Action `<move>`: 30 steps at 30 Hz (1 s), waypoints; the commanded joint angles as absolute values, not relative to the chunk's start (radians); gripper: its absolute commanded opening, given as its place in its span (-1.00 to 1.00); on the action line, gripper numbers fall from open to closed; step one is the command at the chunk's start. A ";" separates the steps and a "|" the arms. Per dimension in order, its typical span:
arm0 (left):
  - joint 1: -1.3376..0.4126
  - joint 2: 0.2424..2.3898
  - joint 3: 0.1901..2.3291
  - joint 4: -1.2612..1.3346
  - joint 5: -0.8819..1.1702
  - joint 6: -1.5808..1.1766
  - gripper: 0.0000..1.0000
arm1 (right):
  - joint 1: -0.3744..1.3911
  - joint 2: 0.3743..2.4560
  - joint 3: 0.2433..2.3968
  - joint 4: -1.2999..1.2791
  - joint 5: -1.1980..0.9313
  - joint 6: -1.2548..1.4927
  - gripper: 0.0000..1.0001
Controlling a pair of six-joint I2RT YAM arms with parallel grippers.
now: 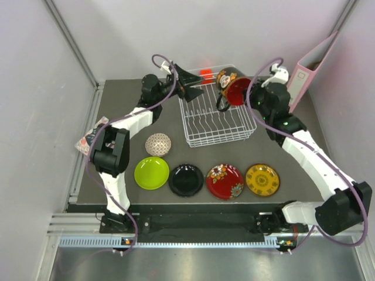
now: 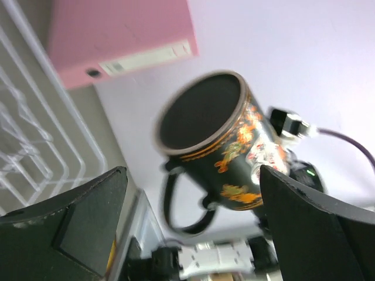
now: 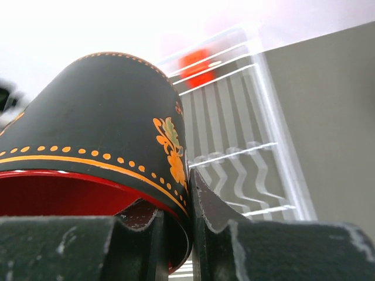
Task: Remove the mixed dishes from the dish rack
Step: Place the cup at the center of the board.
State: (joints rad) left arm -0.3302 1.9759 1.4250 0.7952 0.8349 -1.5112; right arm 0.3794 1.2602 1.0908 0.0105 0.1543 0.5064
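— Right gripper check: I read it clamped on the mug, one finger inside the red rim and one outside on the wall. Agree?
— Agree. Mug is tilted, red inside showing, over the far right corner of the dish rack. Can't tell whether its handle is clear of the wires. Left gripper?
— Jaws wide apart, nothing in them. It sits at the rack's far left, pointing at the mug. I'd back it off first.
— Noted. What's out?
— Lime green plate, black plate, red floral plate and yellow plate lie in a row near the arm bases, with the beige bowl behind the green one. Rack looks empty, so I judge the mug the last item.
— Set-down spot?
— Bare table right of the rack, well apart from the pink binder.
— Rim pinch is thin; mug could swing.
— So: travel slowly, level the base, touch down, then open.
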 commanded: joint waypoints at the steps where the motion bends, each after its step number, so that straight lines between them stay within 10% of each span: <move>1: -0.287 1.826 1.411 0.513 0.665 -1.304 0.97 | 0.385 1.163 1.402 -0.252 0.403 0.501 -1.00; 13: -0.294 1.651 1.226 0.242 0.416 -1.241 0.97 | 0.252 1.224 1.670 -0.770 0.525 0.621 -1.00; 30: -0.328 1.522 1.077 0.036 0.368 -1.194 0.97 | 0.034 1.181 1.416 -0.861 0.494 0.789 -1.00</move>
